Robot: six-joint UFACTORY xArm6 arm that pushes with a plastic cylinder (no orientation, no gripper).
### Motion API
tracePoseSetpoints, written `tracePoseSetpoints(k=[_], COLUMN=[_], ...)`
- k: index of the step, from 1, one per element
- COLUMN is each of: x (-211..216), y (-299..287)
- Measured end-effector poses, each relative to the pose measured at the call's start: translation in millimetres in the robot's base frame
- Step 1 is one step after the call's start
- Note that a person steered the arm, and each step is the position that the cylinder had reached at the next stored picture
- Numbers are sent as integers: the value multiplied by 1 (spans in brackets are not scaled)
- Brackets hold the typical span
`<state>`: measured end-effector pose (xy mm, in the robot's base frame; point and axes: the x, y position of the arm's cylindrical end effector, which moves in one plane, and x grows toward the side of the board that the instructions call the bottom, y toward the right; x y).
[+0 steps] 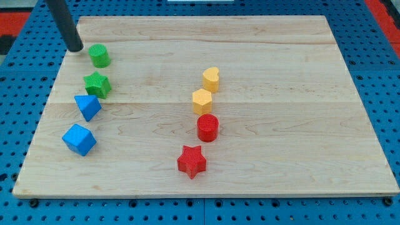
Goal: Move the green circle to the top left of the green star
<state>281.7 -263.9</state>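
The green circle (99, 55) stands near the board's upper left, just above the green star (97, 84) and apart from it. My tip (75, 47) is at the left of the green circle, a little above its middle, with a small gap between them. The dark rod rises from the tip toward the view's top left.
A blue triangle block (88, 107) sits just below the green star and a blue cube (79, 139) below that. At mid-board stand a yellow heart (211, 79), a yellow hexagon (202, 101), a red cylinder (207, 127) and a red star (191, 162). The wooden board (281, 156) lies on a blue pegboard.
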Motion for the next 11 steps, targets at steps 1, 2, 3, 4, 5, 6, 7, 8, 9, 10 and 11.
tracePoseSetpoints(k=[1, 2, 3, 4, 5, 6, 7, 8, 9, 10, 11], x=[-9, -9, -9, -9, -9, -9, -9, -5, 30, 61, 121], y=[27, 50, 54, 56, 61, 67, 73, 68, 49, 23, -5])
